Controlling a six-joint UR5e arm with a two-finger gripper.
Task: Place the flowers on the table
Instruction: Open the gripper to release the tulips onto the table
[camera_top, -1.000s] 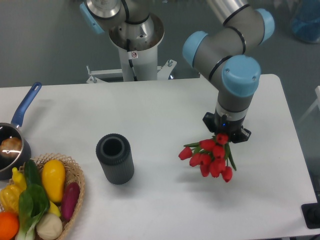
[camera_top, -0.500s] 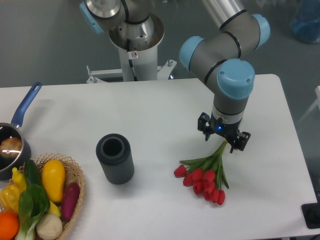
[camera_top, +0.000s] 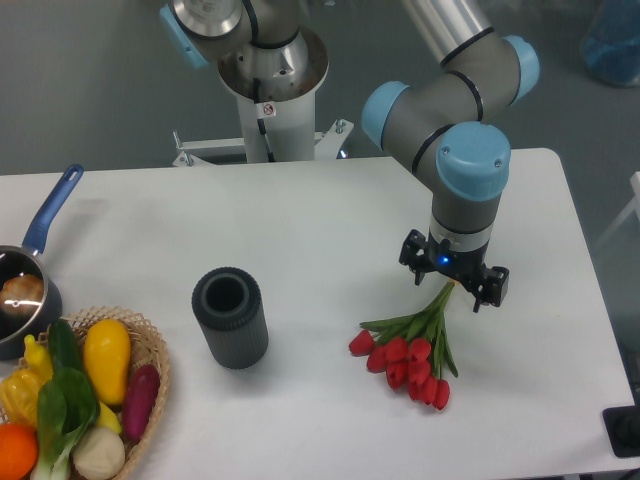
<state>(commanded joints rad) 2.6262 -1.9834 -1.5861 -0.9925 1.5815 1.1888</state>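
Note:
The flowers (camera_top: 412, 352), a small bunch of red tulips with green stems, lie flat on the white table (camera_top: 330, 230) at the front right. Their buds point toward the front edge and their stems point up toward the gripper. My gripper (camera_top: 453, 282) hangs just above the stem ends, open, with its dark fingers spread on either side and holding nothing.
A dark grey ribbed cylinder (camera_top: 231, 318) stands upright left of the flowers. A wicker basket (camera_top: 149, 345) of vegetables sits at the front left corner. A pan with a blue handle (camera_top: 30, 270) sits at the left edge.
One second ago the gripper held the tulips above the table. They now lie on the table and the gripper is open, shifted slightly right above the stems.

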